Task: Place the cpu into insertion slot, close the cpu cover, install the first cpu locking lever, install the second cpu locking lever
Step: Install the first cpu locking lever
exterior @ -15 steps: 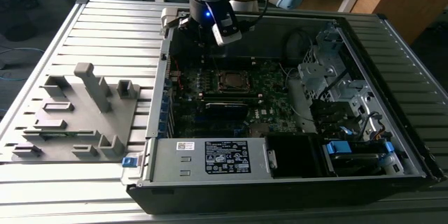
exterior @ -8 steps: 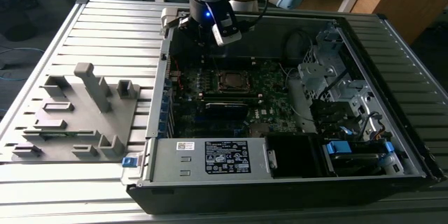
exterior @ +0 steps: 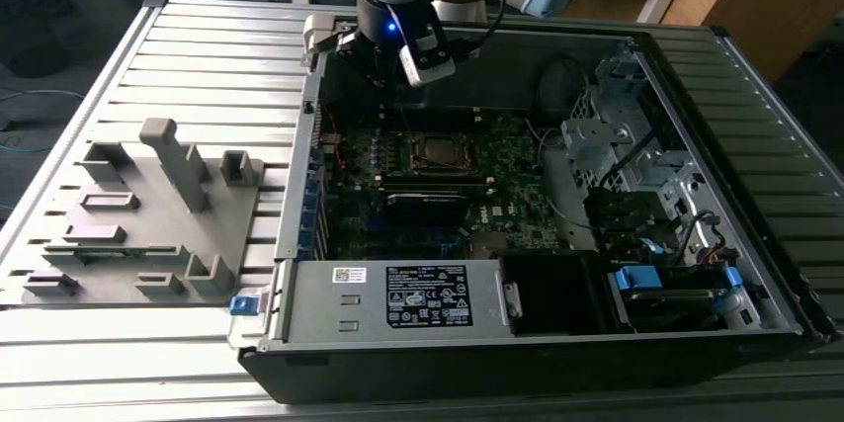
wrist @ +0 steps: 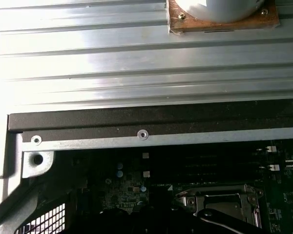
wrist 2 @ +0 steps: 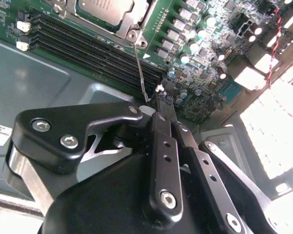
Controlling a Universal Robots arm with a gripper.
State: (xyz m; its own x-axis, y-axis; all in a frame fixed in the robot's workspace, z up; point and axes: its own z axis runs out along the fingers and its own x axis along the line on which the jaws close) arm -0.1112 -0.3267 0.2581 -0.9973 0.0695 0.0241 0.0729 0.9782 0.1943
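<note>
Your gripper (wrist 2: 161, 101) has hold of nothing: in the second wrist view its jaws stand pinched together beside the very tip of the locking lever (wrist 2: 142, 68), which runs from there up to its hinge at a corner of the cpu cover (wrist 2: 129, 30). With so little of the rod in the pinch, you risk it slipping out under spring load and snapping back, or bending if you push it sideways rather than along its arc. Just past the tip lie the long black memory slots (wrist 2: 88, 48) and rows of small components (wrist 2: 185, 29) on the motherboard (wrist 2: 5, 12); a swing too low could scrape them. Farther on, the cpu (wrist 2: 105, 7) sits in the insertion slot (exterior: 411, 152) with the cover seemingly down over it, so a lever that misses its catch would leave the cover unclamped
</note>
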